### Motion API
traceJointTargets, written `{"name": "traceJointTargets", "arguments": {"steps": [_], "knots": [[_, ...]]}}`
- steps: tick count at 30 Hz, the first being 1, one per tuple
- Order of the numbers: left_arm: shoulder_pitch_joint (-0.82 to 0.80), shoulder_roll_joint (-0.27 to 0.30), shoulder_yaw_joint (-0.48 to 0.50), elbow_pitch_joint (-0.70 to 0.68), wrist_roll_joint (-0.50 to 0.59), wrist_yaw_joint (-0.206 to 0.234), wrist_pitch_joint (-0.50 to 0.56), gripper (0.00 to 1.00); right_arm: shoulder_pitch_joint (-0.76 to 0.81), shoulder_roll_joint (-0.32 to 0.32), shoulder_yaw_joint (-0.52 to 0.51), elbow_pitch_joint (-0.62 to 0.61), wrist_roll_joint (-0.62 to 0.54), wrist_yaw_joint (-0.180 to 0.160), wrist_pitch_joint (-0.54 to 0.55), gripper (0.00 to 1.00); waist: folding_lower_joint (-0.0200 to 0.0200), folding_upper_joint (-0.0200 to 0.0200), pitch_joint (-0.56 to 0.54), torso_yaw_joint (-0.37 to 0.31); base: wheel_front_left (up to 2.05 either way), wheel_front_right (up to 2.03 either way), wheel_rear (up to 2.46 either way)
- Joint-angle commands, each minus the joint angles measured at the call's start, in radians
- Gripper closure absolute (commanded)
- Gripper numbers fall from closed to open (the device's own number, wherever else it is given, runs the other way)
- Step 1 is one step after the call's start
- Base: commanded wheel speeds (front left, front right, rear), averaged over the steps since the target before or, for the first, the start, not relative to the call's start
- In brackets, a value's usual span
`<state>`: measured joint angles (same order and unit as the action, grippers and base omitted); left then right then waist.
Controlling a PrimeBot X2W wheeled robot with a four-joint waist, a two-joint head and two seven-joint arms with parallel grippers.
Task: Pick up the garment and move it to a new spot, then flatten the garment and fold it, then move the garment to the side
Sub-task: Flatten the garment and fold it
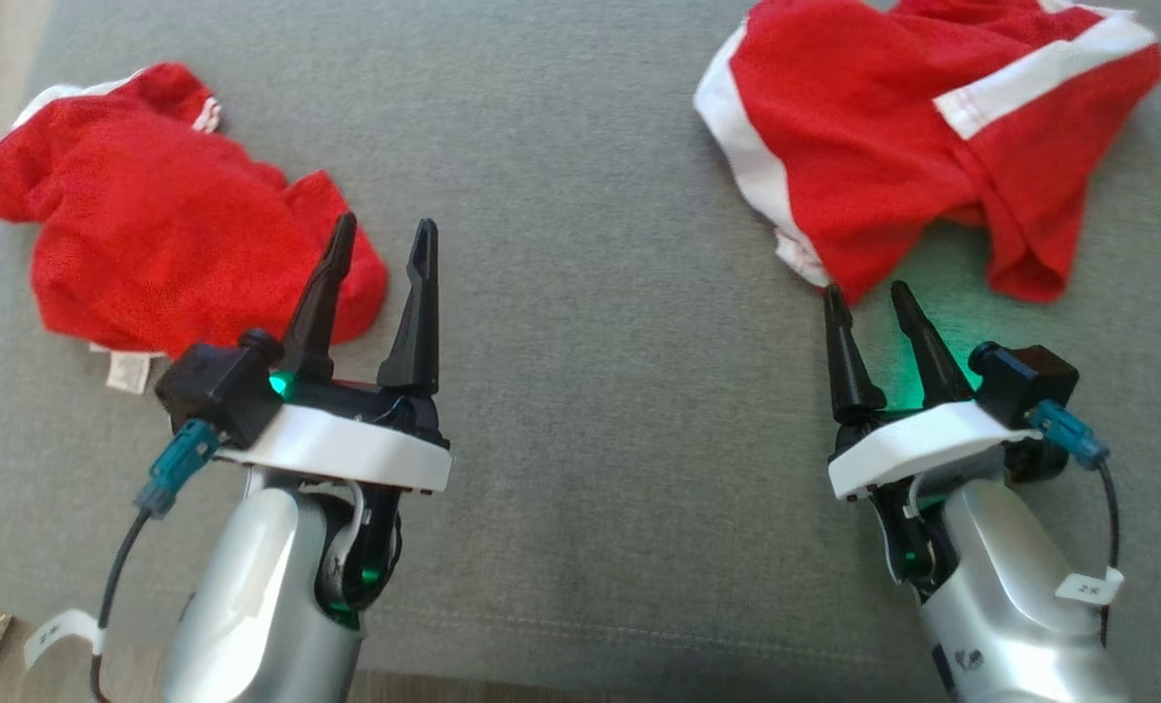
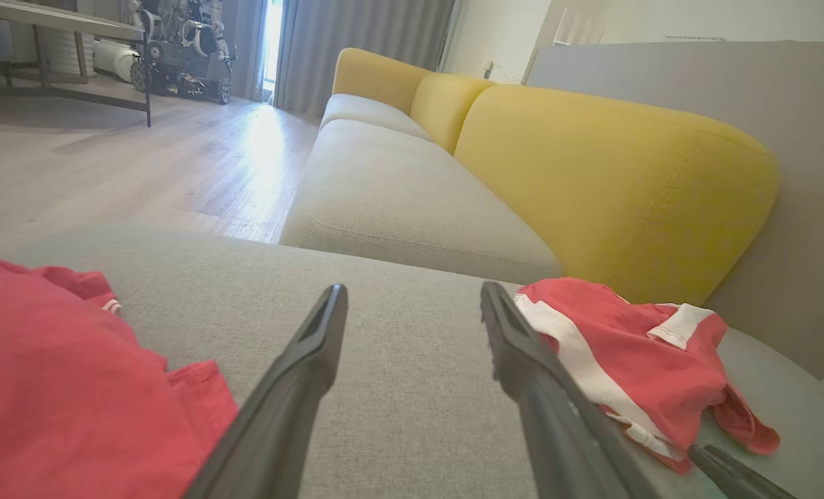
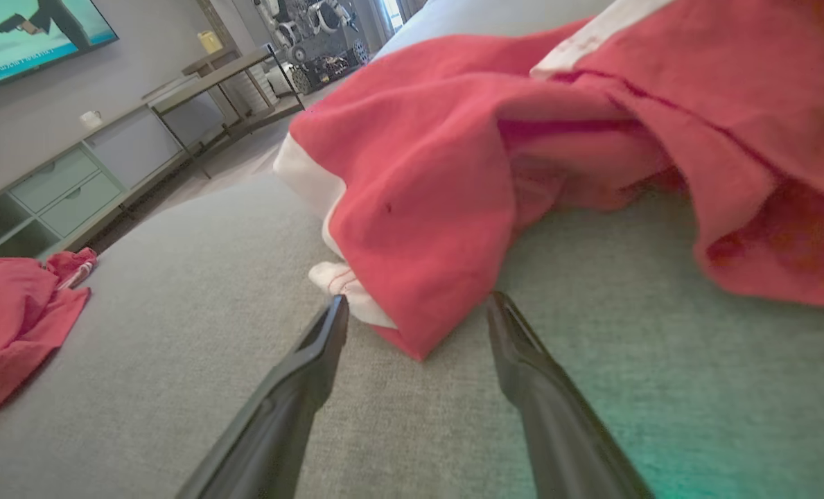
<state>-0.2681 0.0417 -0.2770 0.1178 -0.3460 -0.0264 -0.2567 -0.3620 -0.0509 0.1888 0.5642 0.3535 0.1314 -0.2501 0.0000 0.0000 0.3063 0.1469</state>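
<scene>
Red cloth comes to a point right between the tips of the right jaws, which stand wide and empty, low over the grey sofa cushion (image 1: 590, 293). That point is the nearest corner (image 3: 412, 343) of the white-striped garment (image 1: 883, 127). A white hem edge (image 3: 342, 284) sits just beside the left-hand finger in the right wrist view. The rest of the bundle piles up beyond the tips and off to their right.

The step in hand looks like the first pick-up. To do it well, I would push the jaws a little further forward, so the corner sits deep between the fingers rather than at their very tips. They should go in low enough to catch the bottom layer, then close. A grip on the tip alone is likely to slip off thin mesh, and a grip on the top fold only would drag the heap rather than lift it. The hanging part should come off the cushion before the carry.

The left jaws are just as wide and hold nothing. Their outer finger (image 1: 321, 293) overlaps the edge of a second red garment (image 1: 150, 215) in the head view. The left wrist view puts that cloth outside the jaws, not between them; whether it touches them I cannot tell. Bare cushion between the two pairs of jaws gives room to lay the garment flat.
</scene>
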Motion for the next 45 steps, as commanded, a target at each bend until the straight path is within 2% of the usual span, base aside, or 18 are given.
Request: {"name": "traceJointTargets", "arguments": {"steps": [1, 10, 11, 12, 13, 14, 19, 23, 26, 31, 32, 37, 40, 43, 45], "knots": [[-0.031, 0.009, 0.030, -0.035, -0.004, 0.005, -0.005, 0.00, -0.027, 0.001, 0.022, -0.002, 0.006, -0.001, -0.003, 0.00, 0.0000, 0.0000, 0.007, 0.017, 0.00, 0.00, 0.00], [-0.032, 0.009, 0.020, -0.038, -0.015, 0.016, -0.005, 0.00, -0.095, 0.001, -0.033, 0.127, 0.013, -0.001, -0.008, 0.00, 0.0000, 0.0000, 0.017, 0.045, 0.00, 0.00, 0.00], [-0.032, 0.009, 0.020, -0.037, -0.015, 0.017, -0.005, 0.00, -0.100, 0.001, -0.029, 0.133, 0.019, -0.001, -0.008, 0.10, 0.0000, 0.0000, 0.016, 0.044, 0.00, 0.00, 0.00], [-0.032, 0.009, 0.020, -0.036, -0.015, 0.017, -0.005, 0.00, -0.104, 0.001, -0.025, 0.138, 0.022, -0.001, -0.009, 0.64, 0.0000, 0.0000, 0.016, 0.042, 0.00, 0.00, 0.00], [-0.031, 0.009, 0.020, -0.036, -0.014, 0.018, -0.005, 0.00, -0.109, 0.001, -0.024, 0.141, 0.024, -0.001, -0.009, 0.91, 0.0000, 0.0000, 0.014, 0.040, 0.00, 0.00, 0.00], [-0.030, 0.009, 0.021, -0.035, -0.013, 0.018, -0.005, 0.00, -0.112, 0.001, -0.026, 0.143, 0.022, -0.001, -0.010, 1.00, 0.0000, 0.0000, 0.012, 0.037, 0.00, 0.00, 0.00], [-0.024, 0.009, 0.028, -0.030, -0.007, 0.017, -0.005, 0.00, -0.115, 0.001, -0.084, 0.116, -0.028, -0.001, -0.011, 1.00, 0.0000, 0.0000, -0.007, 0.012, 0.00, 0.00, 0.00], [-0.018, 0.009, 0.035, -0.026, -0.006, 0.014, -0.005, 0.00, -0.096, -0.001, -0.141, 0.037, -0.130, -0.001, -0.011, 1.00, 0.0000, 0.0000, -0.027, -0.016, 0.00, 0.00, 0.00], [-0.011, 0.009, 0.034, -0.022, -0.011, 0.011, -0.005, 0.00, -0.080, -0.033, -0.146, -0.027, -0.222, -0.001, -0.010, 1.00, 0.0000, 0.0000, -0.049, -0.038, 0.00, 0.00, 0.00], [0.009, 0.009, 0.028, -0.014, -0.025, 0.011, -0.005, 0.00, -0.041, -0.171, -0.088, -0.183, -0.357, -0.001, 0.063, 1.00, 0.0000, 0.0000, -0.092, -0.071, 0.00, 0.00, 0.00], [0.009, 0.009, 0.028, -0.014, -0.025, 0.011, -0.005, 0.00, -0.041, -0.171, -0.088, -0.183, -0.357, -0.001, 0.063, 1.00, 0.0000, 0.0000, -0.092, -0.071, 0.00, 0.00, 0.00], [0.028, 0.009, 0.017, -0.010, -0.038, 0.013, -0.005, 0.00, 0.022, -0.358, -0.036, -0.373, -0.431, -0.001, 0.191, 1.00, 0.0000, 0.0000, -0.130, -0.090, 0.00, 0.00, 0.00], [0.034, 0.009, 0.009, -0.011, -0.044, 0.016, -0.005, 0.00, 0.062, -0.444, -0.039, -0.476, -0.449, -0.001, 0.272, 1.00, 0.0000, 0.0000, -0.140, -0.093, 0.00, 0.00, 0.00], [0.035, 0.009, 0.001, -0.012, -0.047, 0.018, -0.005, 0.00, 0.110, -0.489, -0.057, -0.554, -0.450, -0.001, 0.356, 1.00, 0.0000, 0.0000, -0.143, -0.093, 0.00, 0.00, 0.00], [0.036, 0.009, 0.000, -0.013, -0.047, 0.018, -0.005, 0.00, 0.143, -0.489, -0.064, -0.589, -0.431, -0.001, 0.402, 1.00, 0.0000, 0.0000, -0.140, -0.094, 0.00, 0.00, 0.00]]}}
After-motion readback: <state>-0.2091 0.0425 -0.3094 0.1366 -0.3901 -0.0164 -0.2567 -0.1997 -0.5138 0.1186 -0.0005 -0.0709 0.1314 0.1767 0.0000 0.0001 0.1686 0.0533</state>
